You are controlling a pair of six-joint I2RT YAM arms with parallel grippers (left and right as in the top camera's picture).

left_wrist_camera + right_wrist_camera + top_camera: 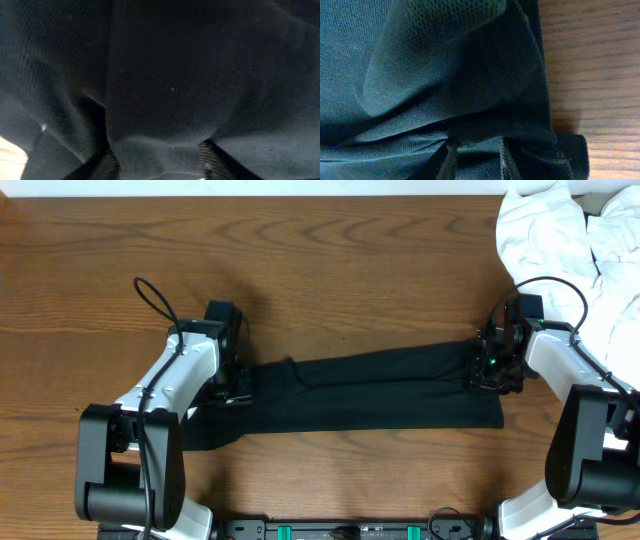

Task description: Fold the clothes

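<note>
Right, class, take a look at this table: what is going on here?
Two robot arms are working on a long black fabric garment spread across the wooden table. The right arm has its jaws part open at the right end; the left arm has its jaws down in the cloth at the left end, grip unclear. White fabric garments lie heaped in the far right corner.

clothes (pixel 370 390) lie as one long band, left to right, across the near half of the table (pixel 300 260). left gripper (pixel 235 375) stands over its left end, right gripper (pixel 495 365) at its right end. white garments (pixel 560 230) are heaped at the far right corner, behind the right gripper.
</note>
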